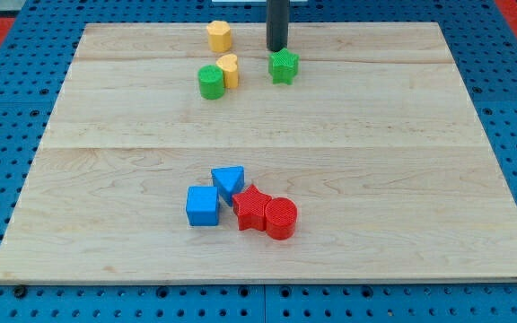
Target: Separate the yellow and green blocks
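On the desk (pixel 106 179), the green cylinder (pixel 211 82) touches a yellow block (pixel 229 70); a yellow hexagon (pixel 219 36) sits above. My tip (pixel 277 49) stands just behind the green star (pixel 284 66). No pincer is there.

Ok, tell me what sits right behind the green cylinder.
A yellow block touches the green cylinder from behind, on the view's right; its lower front is hidden. My tip stands apart, beside the green star.

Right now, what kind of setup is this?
Likely a lab tabletop pushing rig: wooden board on blue perforated base, small coloured blocks, my tip just behind the green star block.
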`<action>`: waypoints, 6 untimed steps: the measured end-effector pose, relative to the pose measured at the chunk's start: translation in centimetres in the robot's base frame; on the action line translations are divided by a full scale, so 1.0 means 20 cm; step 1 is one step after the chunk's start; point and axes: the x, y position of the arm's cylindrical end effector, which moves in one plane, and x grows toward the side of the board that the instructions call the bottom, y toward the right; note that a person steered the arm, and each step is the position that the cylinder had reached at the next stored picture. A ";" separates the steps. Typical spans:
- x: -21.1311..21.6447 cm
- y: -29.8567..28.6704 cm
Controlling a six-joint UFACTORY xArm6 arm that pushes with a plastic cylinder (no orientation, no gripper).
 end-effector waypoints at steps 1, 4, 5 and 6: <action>-0.12 -0.18; 0.18 -0.91; 0.50 -0.88; 0.71 -0.62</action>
